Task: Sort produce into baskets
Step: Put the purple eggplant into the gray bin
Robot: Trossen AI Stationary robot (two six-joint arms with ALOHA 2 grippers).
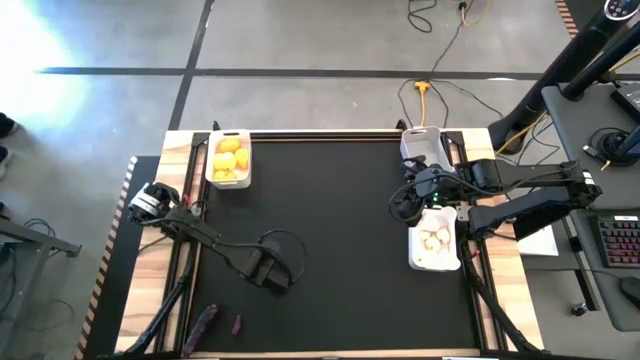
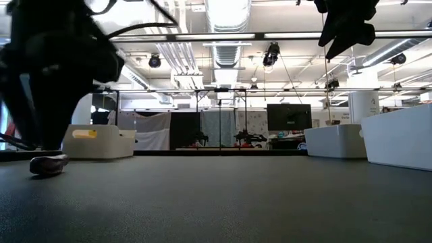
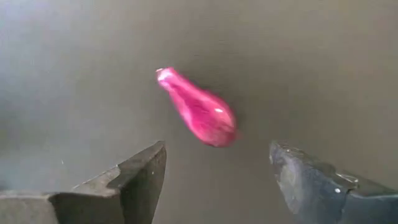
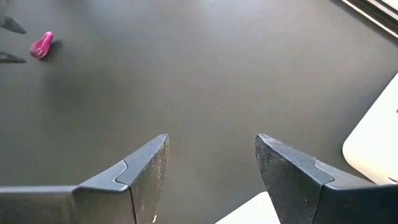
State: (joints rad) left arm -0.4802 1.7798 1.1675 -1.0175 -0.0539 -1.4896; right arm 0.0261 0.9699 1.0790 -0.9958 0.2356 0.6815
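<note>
Jaws of the left gripper (image 3: 217, 180) spread apart and holding nothing, poised above a small purple eggplant piece (image 3: 199, 109) lying loose on the dark bench (image 1: 330, 230) just ahead of the fingertips. Jaws of the right gripper (image 4: 211, 168) likewise parted and empty, hovering by the right-hand side of the bench next to the basket of garlic (image 1: 435, 245), with bulbs resting inside it. Beyond that, toward the far right corner, a second white basket (image 1: 422, 145), contents not clear to make out. At the far left corner, a third basket (image 1: 228, 158) filled with yellow lemons. Near the front left edge, seen from above, a longer purple eggplant (image 1: 201, 328) and the small piece just beside it on the dark mat. Left arm stretched from the left edge toward the front middle of the bench; right arm reaching in from the right side.
</note>
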